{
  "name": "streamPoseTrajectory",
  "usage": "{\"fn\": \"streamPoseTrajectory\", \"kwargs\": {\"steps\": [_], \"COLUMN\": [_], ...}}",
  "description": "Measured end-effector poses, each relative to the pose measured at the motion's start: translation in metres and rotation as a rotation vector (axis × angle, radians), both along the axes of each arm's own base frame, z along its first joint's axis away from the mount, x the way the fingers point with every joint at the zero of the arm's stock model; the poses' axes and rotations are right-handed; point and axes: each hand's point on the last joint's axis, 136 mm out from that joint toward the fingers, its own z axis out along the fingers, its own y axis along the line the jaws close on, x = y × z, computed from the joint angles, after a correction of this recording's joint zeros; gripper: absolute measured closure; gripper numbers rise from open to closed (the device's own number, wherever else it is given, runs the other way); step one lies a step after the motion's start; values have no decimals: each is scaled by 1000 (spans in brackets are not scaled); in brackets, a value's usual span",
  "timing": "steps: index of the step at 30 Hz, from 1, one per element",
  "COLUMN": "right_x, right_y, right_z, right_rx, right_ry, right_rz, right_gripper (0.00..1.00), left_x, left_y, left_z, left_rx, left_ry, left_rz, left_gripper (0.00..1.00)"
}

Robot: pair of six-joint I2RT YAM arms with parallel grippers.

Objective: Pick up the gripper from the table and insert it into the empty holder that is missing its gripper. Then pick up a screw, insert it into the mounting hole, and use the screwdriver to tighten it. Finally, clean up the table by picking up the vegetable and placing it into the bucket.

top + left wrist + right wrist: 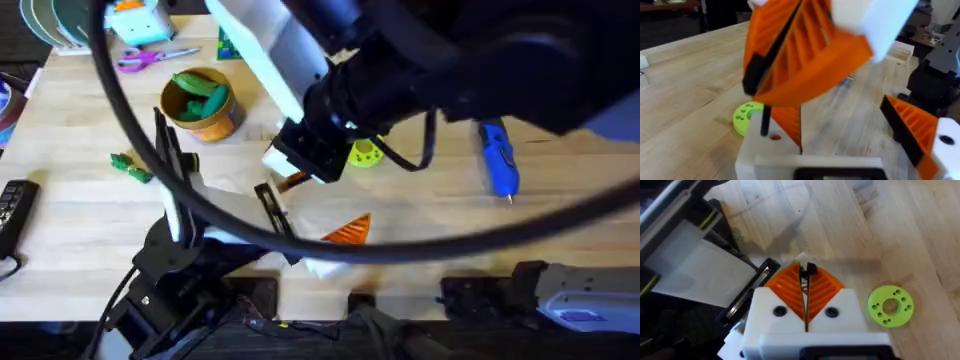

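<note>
Now the right arm's fingers [822, 287] are pressed together on a thin black pin [763, 117], likely the screw. It hangs nearly upright, its tip just beside the small hole [775, 136] in the pale holder [765, 152]. The orange gripper [790, 125] seems seated in that holder, above the surface [685, 100]. The left arm's own fingers [912, 127] stand apart. No writing is legible.
</note>
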Motion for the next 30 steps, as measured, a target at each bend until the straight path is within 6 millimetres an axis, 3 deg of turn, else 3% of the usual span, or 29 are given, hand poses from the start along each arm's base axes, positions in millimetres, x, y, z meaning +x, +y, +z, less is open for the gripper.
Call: {"fn": "streamPoseTrajectory", "kwargs": {"steps": [10, 30], "right_x": [-1, -2], "right_y": [-2, -14], "right_z": [-18, -12], "right_rx": [-58, -103], "right_ry": [46, 44], "right_rz": [-12, -35], "right_gripper": [994, 994], "left_x": [-4, -5], "left_y": [-2, -2], "left_z": [0, 0], "left_rx": [-2, -2], "left_ry": [2, 1], "left_rz": [-25, -30], "left_gripper": [9, 9]}}
